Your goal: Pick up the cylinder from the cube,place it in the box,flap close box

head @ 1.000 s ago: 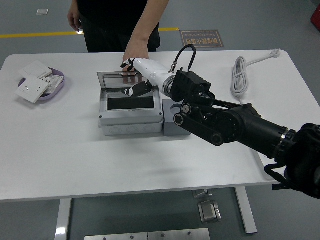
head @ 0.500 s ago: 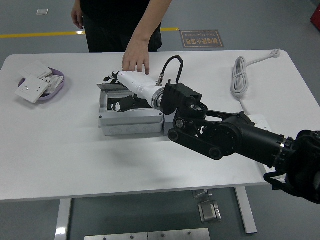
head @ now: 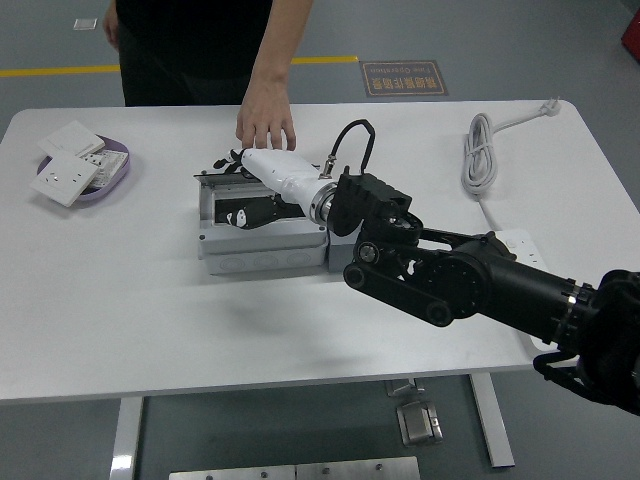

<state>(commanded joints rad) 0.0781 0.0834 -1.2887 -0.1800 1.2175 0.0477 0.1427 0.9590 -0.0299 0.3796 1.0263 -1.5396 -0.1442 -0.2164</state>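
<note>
Box (head: 262, 245) sits mid-table, grey plastic enclosure, with the grey cube (head: 338, 250) butted against its right side. Lid (head: 222, 172) looks partly open now, a thin hinged panel, far edge showing as a dark strip. The cylinder isn't visible; can't tell whether it's inside, as the opening is mostly covered by the right hand (head: 255, 185). The right hand lies across the top of the box, white shell over the lid, dark fingers (head: 240, 216) showing at the front of the opening; can't tell how far they're curled or whether they're gripping anything, though it looks more like pressing than holding. A person's hand (head: 266, 125) rests fingertips-down on the table just behind the box, close to the lid's hinge edge, possibly steadying it. Left arm not in view. Handling guess: the lid is light, stiff, probably smooth plastic, so it wants a flat push near the free edge, not a pinch. The box body is likely light enough to skate on the white table (head: 150, 300) under a sideways push, so force should go straight down. Risk: fingers caught under the lid at the front lip. Purple tray (head: 115, 165) with white sockets (head: 68, 175) far left and the coiled white cable (head: 482, 150) far right are well clear.
</note>
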